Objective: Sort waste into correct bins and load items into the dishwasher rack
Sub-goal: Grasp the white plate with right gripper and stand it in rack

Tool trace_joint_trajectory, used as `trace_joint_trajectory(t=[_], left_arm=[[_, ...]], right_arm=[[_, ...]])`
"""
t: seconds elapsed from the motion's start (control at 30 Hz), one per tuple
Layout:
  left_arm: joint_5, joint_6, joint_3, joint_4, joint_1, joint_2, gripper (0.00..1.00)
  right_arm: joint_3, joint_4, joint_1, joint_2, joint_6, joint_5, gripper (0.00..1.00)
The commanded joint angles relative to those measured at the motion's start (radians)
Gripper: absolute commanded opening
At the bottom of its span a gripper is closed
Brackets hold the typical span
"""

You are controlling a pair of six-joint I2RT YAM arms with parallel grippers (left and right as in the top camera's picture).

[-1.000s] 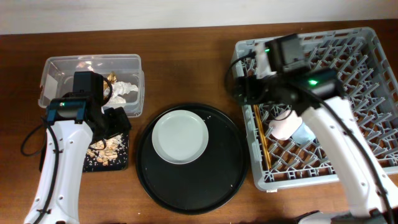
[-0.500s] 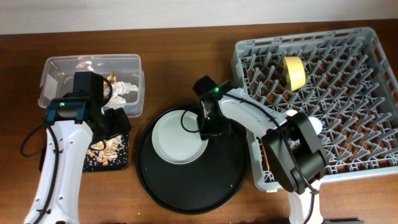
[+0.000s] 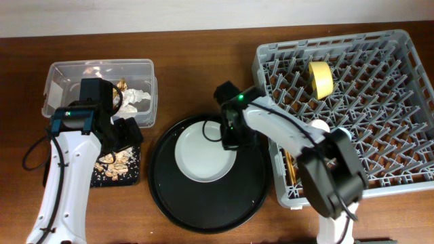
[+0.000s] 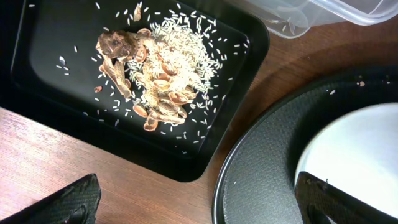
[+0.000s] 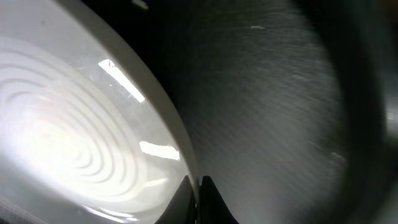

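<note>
The pale grey-green plate lies on the large round black tray. My right gripper is shut on the plate's right rim, one finger inside and one outside. My left gripper hangs open and empty over the shallow black tray. Rice and brown scraps lie in the shallow tray. The clear tub holds white tissue and a gold wrapper.
The grey dishwasher rack fills the right side, with the yellow bowl standing among its pegs and the chopsticks along its left wall. My right arm hides part of the rack's near left area.
My right arm swung from the rack over to the plate and its jaws shut on the rim. The plate slid slightly to the right. The left arm stayed still.
</note>
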Motion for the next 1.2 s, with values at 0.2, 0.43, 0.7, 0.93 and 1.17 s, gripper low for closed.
trace_joint_trajectory(t=[0.2,0.43,0.7,0.93,1.17], left_arm=[[0.003,-0.005,-0.001,-0.002,0.005,-0.013,0.99],[0.003,-0.005,-0.001,-0.002,0.005,-0.013,0.99],[0.003,-0.005,-0.001,0.0,0.005,-0.013,0.99],[0.003,-0.005,-0.001,-0.002,0.005,-0.013,0.99],[0.003,-0.005,-0.001,-0.005,0.005,-0.013,0.99]], right_arm=[[0.021,0.024,-0.184,-0.505,-0.068,0.79,0.04],[0.02,0.04,-0.192,-0.387,-0.066,1.078,0.04],[0.021,0.038,-0.191,-0.349,-0.064,0.608,0.2],[0.023,-0.224,-0.222,-0.566,-0.064,0.473,0.22],[-0.269,-0.239,-0.235,-0.565,-0.109,0.206,0.04]])
